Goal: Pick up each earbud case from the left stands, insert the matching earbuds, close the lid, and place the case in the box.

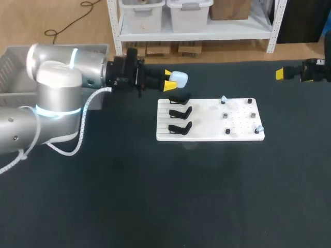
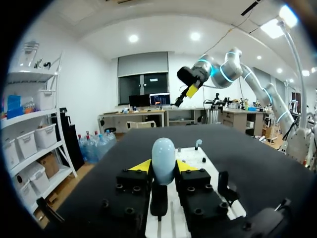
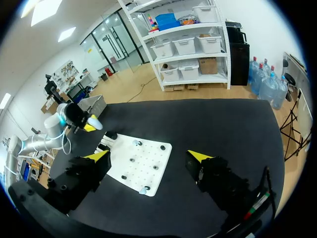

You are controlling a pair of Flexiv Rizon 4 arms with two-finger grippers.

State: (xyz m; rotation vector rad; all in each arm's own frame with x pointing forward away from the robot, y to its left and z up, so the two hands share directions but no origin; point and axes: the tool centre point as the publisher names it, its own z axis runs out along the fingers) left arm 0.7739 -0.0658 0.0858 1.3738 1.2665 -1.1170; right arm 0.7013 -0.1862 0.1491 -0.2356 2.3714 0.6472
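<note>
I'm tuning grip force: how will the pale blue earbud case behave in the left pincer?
The earbud case looks smooth and rounded, so it may slip or twist in the left pincer. Small, so probably light. Set down, it would likely rest on its flatter side.

No text, label, brand, number or sign is legible anywhere in these views

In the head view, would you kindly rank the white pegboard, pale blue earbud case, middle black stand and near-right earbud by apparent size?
1. White flat pegboard.
2. Pale blue oval earbud case and middle black stand: alike; the case may be nearer the camera.
3. Small pale earbud.
</note>
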